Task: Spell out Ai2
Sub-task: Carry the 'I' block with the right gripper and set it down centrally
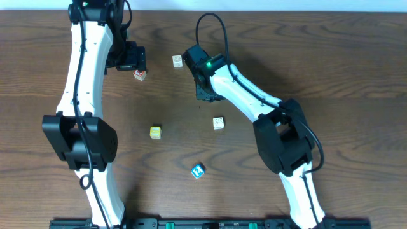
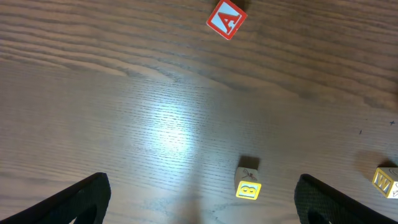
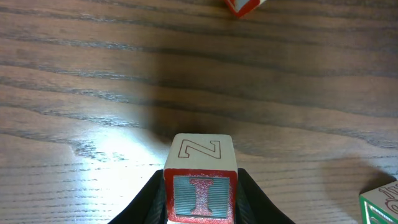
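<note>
My right gripper (image 3: pixel 200 208) is shut on a red-edged block with a red "I" on a blue face (image 3: pixel 200 186) and an outlined "Z" on top, held just above the table. In the overhead view the right gripper (image 1: pixel 203 89) is at centre back and hides this block. The red "A" block (image 1: pixel 140 75) lies by my left gripper (image 1: pixel 130 58); it also shows in the left wrist view (image 2: pixel 226 18). The blue "2" block (image 1: pixel 198 170) lies near the front. My left gripper (image 2: pixel 202 208) is open and empty.
A yellow "B" block (image 2: pixel 249 184) lies between the left fingers' span, also at the overhead's middle left (image 1: pixel 155 131). A cream block (image 1: pixel 177 61) sits at the back, another (image 1: pixel 218 123) at centre. A green-edged block (image 3: pixel 380 208) is near my right gripper.
</note>
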`<state>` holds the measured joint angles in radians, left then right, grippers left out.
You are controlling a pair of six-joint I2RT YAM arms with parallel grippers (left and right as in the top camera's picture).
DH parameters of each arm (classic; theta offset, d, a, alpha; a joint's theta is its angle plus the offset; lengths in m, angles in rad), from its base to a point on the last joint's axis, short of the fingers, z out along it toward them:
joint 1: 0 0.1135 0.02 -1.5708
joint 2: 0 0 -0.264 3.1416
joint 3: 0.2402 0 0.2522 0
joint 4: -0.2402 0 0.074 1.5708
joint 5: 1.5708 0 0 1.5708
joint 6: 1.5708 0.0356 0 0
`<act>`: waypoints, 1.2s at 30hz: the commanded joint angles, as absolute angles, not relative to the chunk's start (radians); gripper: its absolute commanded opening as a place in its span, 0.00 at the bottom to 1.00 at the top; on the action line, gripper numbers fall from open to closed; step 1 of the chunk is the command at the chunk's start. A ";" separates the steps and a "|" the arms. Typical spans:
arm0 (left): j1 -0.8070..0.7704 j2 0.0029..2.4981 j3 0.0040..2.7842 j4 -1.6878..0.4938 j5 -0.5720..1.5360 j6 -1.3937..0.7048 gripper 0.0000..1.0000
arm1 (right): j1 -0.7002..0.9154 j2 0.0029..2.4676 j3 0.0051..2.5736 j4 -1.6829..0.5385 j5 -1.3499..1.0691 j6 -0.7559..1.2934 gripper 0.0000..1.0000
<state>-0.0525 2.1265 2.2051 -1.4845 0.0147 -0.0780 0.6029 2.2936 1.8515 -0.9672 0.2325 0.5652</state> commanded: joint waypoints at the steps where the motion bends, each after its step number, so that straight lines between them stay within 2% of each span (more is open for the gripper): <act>1: -0.046 2.131 2.219 -1.491 -0.004 -0.074 0.95 | 0.592 2.305 1.862 -0.968 0.194 0.576 0.23; 24: -0.046 2.131 2.219 -1.497 -0.004 -0.074 0.95 | 0.589 2.305 1.861 -0.980 0.097 0.651 0.21; 36: -0.046 2.131 2.219 -1.499 -0.009 -0.074 0.95 | 0.589 2.305 1.860 -0.975 0.101 0.650 0.44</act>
<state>-0.0525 2.1265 2.2051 -1.4929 0.0109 -0.0780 0.6029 2.2936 1.8515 -0.9752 0.1001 0.6426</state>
